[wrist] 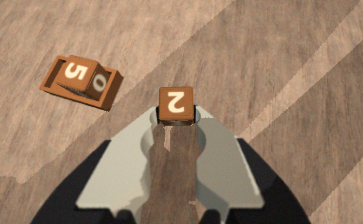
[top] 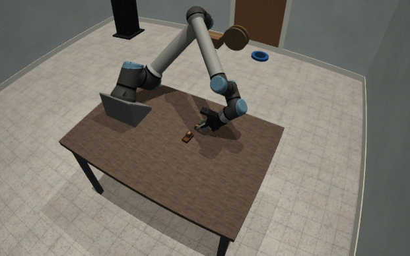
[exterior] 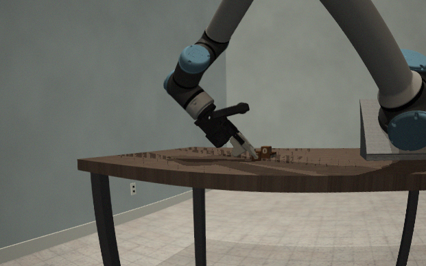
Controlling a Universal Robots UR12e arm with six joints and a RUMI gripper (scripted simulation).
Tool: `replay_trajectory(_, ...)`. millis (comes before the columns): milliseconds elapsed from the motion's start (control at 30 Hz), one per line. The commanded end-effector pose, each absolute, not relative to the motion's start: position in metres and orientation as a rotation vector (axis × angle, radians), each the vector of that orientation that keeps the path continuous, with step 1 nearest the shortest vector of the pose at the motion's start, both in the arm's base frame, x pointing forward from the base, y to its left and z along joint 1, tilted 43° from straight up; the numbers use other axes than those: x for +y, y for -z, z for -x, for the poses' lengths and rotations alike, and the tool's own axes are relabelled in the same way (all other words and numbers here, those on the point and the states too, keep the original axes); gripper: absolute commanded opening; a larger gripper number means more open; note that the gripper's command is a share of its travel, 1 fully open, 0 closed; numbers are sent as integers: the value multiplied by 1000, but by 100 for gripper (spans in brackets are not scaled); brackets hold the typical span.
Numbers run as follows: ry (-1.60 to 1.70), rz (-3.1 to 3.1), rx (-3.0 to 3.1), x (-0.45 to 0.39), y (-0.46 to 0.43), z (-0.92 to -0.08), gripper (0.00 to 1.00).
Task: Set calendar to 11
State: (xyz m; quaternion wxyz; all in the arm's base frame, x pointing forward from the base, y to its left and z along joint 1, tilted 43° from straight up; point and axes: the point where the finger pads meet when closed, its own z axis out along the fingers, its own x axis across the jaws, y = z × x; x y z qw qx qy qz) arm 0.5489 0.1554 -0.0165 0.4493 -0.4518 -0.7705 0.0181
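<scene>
A small wooden calendar tray [top: 186,139] [wrist: 115,89] lies on the table. One cube [top: 189,134] [exterior: 265,151] [wrist: 82,75] is in it, a 5 on top and a 0 on a side; in the wrist view it looks skewed against the tray walls, and I cannot tell if it is flat. The gripper [top: 198,128] [exterior: 256,157] [wrist: 177,116] slants down beside the tray, its jaws shut on a second cube [wrist: 176,102] low at the table top. This cube shows a 2 on top, upside down in the wrist view. Its lower faces and the tray's month name are hidden or unreadable.
The table [top: 162,165] [exterior: 217,173] carries the arm's grey slanted base block [top: 126,112] [exterior: 388,134] at one end, well away from the tray. Arm shadows fall around the cubes. A blue ring [top: 260,61] lies on the floor beyond the table.
</scene>
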Motion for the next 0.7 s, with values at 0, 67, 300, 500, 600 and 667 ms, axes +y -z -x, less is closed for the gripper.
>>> replay_trajectory(0, -44, 1118, -1906, 155, 16, -550, 21)
replay_trajectory(67, -44, 1118, -1906, 155, 16, -550, 24)
replay_trajectory(300, -44, 1118, -1906, 155, 16, -550, 28)
replay_trajectory(500, -44, 1118, -1906, 155, 16, -550, 40)
replay_trajectory(600, -44, 1118, -1906, 155, 16, -550, 40)
replay_trajectory(667, -44, 1118, -1906, 155, 16, -550, 40)
